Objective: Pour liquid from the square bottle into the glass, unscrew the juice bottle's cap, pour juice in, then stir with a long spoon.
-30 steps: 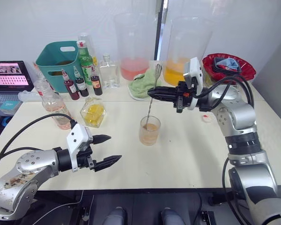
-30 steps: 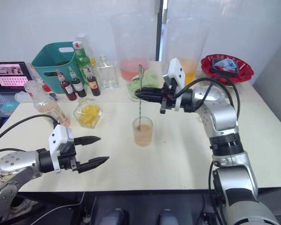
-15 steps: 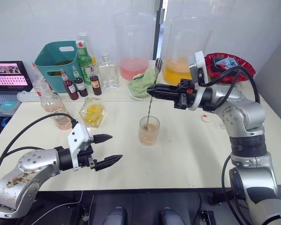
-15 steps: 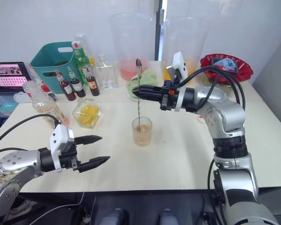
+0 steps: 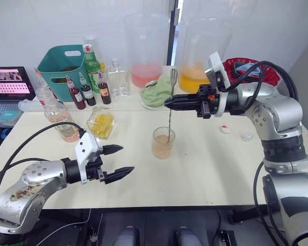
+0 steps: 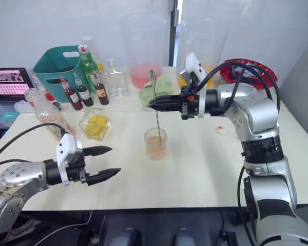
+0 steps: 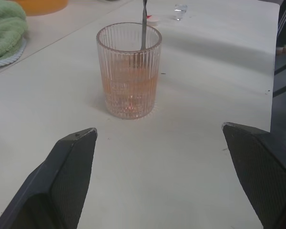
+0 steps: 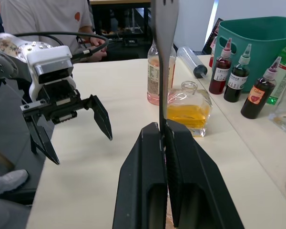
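The glass [image 5: 163, 142] stands mid-table, part full of pale orange-pink liquid. The long spoon [image 5: 170, 107] stands nearly upright in it, its lower end in the liquid. My right gripper [image 5: 168, 104] is shut on the spoon's stem above the rim, as the right wrist view also shows [image 8: 160, 126]. The square bottle [image 5: 102, 123], with yellow liquid, sits left of the glass. The juice bottle [image 5: 59, 115] stands further left with its neck uncapped. My left gripper [image 5: 127, 159] hovers open over the table's front left, pointing at the glass [image 7: 129, 71].
A white cap [image 5: 225, 129] and a small clear stopper [image 5: 246, 136] lie right of the glass. At the back stand a teal basket [image 5: 66, 64], a green bottle [image 5: 94, 61], small dark red bottles [image 5: 87, 92], a clear flask [image 5: 119, 79], two big jugs [image 5: 146, 48], a green cloth [image 5: 156, 95] and a red bowl [image 5: 246, 69].
My right arm has swung a little to the right, moving the spoon's lower end that way within the glass while its top stays about where it was. The left arm has barely moved.
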`<state>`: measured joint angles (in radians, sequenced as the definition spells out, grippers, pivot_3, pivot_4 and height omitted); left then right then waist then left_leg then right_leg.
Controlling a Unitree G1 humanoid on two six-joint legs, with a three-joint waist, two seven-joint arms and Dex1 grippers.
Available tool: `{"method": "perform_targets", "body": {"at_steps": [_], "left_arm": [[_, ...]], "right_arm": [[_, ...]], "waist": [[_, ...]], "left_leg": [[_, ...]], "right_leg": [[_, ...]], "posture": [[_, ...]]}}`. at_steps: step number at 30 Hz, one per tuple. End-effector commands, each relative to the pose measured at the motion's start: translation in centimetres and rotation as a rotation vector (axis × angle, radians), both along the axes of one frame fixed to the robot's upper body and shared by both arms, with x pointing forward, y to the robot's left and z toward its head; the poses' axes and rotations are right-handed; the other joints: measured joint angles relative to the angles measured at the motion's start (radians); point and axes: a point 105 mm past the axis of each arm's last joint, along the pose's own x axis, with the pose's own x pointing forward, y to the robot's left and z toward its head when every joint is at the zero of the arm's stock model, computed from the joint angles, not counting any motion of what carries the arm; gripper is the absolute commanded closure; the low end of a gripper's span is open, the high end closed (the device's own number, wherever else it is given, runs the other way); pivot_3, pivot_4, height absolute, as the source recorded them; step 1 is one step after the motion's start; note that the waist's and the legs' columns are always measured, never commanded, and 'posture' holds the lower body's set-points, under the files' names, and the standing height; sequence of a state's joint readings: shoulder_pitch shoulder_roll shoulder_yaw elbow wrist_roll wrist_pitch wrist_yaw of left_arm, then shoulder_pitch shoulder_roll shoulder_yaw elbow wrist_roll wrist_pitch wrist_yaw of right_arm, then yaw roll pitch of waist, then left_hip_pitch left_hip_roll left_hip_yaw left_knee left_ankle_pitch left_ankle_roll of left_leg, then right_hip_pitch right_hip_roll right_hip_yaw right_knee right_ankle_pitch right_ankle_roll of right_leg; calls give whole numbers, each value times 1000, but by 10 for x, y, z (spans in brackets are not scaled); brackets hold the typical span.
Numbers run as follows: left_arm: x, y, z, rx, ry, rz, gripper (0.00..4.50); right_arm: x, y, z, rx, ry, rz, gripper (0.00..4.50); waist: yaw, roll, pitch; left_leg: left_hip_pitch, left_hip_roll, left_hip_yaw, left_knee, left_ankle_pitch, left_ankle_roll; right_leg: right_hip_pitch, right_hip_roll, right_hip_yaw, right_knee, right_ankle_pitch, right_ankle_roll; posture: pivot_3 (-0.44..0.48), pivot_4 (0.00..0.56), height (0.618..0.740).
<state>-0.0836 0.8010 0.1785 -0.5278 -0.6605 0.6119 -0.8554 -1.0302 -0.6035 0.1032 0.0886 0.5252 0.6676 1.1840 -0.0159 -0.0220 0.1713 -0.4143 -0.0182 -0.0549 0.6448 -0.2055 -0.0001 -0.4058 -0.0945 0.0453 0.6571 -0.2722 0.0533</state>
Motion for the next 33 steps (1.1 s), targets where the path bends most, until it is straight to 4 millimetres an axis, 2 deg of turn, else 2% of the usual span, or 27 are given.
{"method": "perform_targets", "body": {"at_steps": [1, 6, 12, 16, 19, 27, 33], "left_arm": [[2, 0, 9, -8, -47, -2, 52], [0, 1, 8, -23, -30, 7, 52], [2, 4, 11, -20, -48, 18, 52], [3, 4, 12, -17, -56, 22, 52], [3, 4, 11, -15, -55, 20, 52], [5, 4, 11, -14, -57, 18, 52], [5, 5, 12, -13, -61, 22, 52]], "right_arm": [[6, 8, 5, 21, -89, -25, 4500], [12, 13, 5, 77, -133, -43, 4500], [-3, 25, 10, 149, -101, 49, 4500], [-14, 17, 0, 98, 11, 93, 4500], [-16, 13, -5, 46, 24, 94, 4500], [-1, -10, -5, -69, -64, -9, 4500], [7, 1, 0, 43, -65, -18, 4500]], "waist": [[-1, 0, 0], [0, 0, 0], [-1, 0, 0], [3, 0, 0], [2, 0, 0], [0, 0, 0], [-2, 0, 0]], "left_leg": [[0, 0, 0, 0, 0, 0], [0, 0, -1, 0, 0, 0], [0, 0, -2, 0, 0, 0], [0, 0, -3, 0, 0, 0], [0, 0, -3, 0, 0, 0], [0, 0, -1, 0, 0, 0], [0, 0, 0, 0, 0, 0]], "right_leg": [[0, 0, 0, 0, 0, 0], [-1, 0, 0, 1, 0, 0], [-1, 0, 0, 1, 0, 0], [-1, 0, 0, 1, 0, 0], [0, -1, 0, 0, 0, 0], [0, 0, 0, 0, 0, 0], [-1, 0, 0, 0, 0, 0]], "posture": [[0, 150, 740], [0, 150, 740], [0, 150, 740], [0, 150, 740], [0, 150, 740], [0, 150, 740], [0, 150, 740]]}}
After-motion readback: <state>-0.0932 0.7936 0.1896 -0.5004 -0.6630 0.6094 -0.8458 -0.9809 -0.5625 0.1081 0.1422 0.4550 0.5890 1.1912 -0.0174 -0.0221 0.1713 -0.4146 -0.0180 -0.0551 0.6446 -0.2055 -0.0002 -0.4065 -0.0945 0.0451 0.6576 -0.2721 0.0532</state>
